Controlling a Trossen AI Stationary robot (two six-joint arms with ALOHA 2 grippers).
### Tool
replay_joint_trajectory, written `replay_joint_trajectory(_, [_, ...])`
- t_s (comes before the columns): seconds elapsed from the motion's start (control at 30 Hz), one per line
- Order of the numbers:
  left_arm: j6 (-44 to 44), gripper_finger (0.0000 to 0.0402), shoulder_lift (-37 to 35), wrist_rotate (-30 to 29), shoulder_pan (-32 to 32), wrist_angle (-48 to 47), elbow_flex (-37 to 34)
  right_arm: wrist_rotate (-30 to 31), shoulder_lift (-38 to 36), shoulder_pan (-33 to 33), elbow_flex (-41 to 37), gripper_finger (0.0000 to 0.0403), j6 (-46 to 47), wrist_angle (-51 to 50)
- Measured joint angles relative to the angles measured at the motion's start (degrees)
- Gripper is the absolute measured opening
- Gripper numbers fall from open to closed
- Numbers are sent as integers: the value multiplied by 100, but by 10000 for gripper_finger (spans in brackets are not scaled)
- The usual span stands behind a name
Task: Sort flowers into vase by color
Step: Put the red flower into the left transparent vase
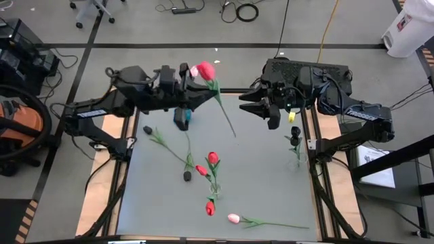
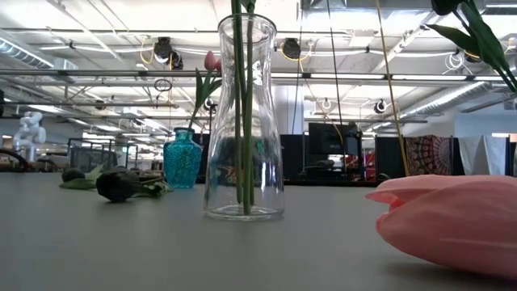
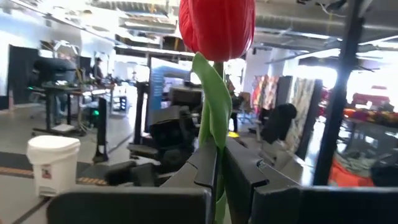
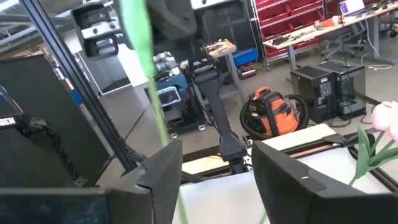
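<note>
My left gripper (image 1: pixel 202 95) is above the table's far middle, shut on a red tulip (image 1: pixel 207 70) whose stem (image 1: pixel 227 115) slants down over the table. My right gripper (image 1: pixel 245 103) is open, just right of that stem. In the right wrist view the stem (image 4: pixel 149 81) runs between the open fingers, close to one finger (image 4: pixel 163 171). A clear vase (image 2: pixel 242 113) at the table's middle holds green stems and red tulips (image 1: pixel 213 158). A teal vase (image 1: pixel 182 119) holds a pink tulip (image 2: pixel 212 61). Pink and black tulips (image 1: pixel 187 176) lie on the table. My left gripper pinches the red tulip's stem (image 3: pixel 217 171) between its two fingers, a little below the head and beside a leaf (image 3: pixel 208 106). The fingers come level from the table's left, across the stem. The tulip stands about upright, head up, lifted clear of the table. My right gripper: whether one finger touches the stem cannot be told.
A vase with a black tulip (image 1: pixel 295 137) stands near the table's right edge. Another black tulip (image 1: pixel 148 129) lies left of and near the clear vase. The pink tulip (image 2: pixel 452 218) lies close to the near edge.
</note>
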Motion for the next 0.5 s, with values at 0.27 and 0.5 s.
replay_joint_trajectory(0.27, [-238,20,-2,-430,-655,-876,409,2,0,-3,0,185,-187,-167])
replay_joint_trajectory(0.5, [-491,20,60,-863,-1299,-1010,413,8,0,-3,2,185,-438,-649])
